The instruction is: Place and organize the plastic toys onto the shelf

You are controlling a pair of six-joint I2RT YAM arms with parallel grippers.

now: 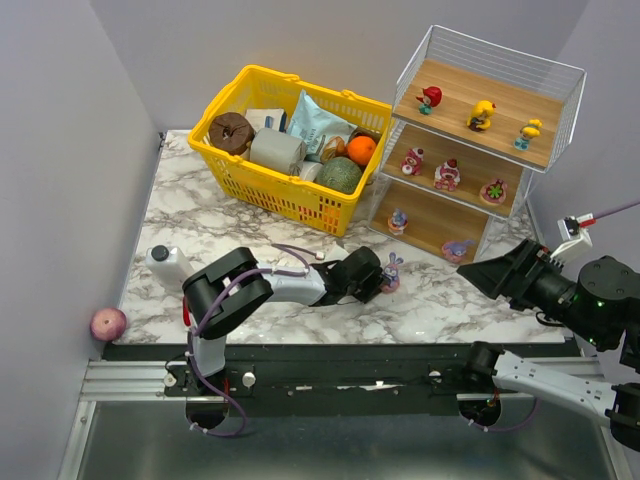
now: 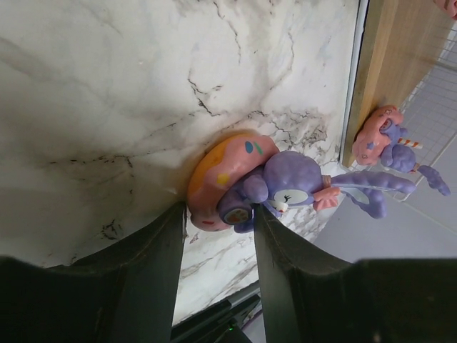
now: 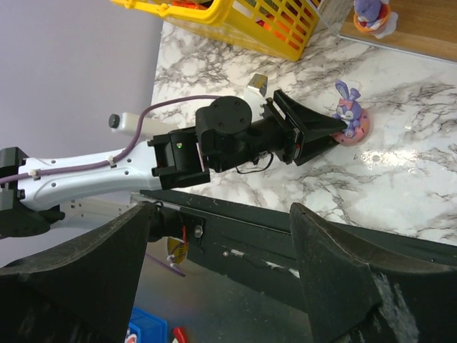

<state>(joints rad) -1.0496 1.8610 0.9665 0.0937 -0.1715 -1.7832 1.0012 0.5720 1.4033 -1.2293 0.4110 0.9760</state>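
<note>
A purple bunny on a pink ring base (image 1: 391, 270) (image 2: 264, 182) (image 3: 350, 114) stands on the marble table in front of the shelf (image 1: 455, 105). My left gripper (image 1: 385, 279) (image 2: 220, 211) lies low beside it, its fingertips flanking the toy's near side. One finger touches the bunny's foot; the other sits right at the ring base. My right gripper (image 1: 480, 272) (image 3: 223, 214) hovers open and empty at the right, pointing towards the toy. The shelf holds three toys on top, three in the middle and two bunnies (image 1: 399, 221) (image 1: 458, 249) on the bottom board.
A yellow basket (image 1: 290, 195) full of groceries stands behind the left arm. By the table's left edge is a white bottle (image 1: 168, 262), and a pink ball (image 1: 108, 323) lies off the table. Grey walls close in on both sides.
</note>
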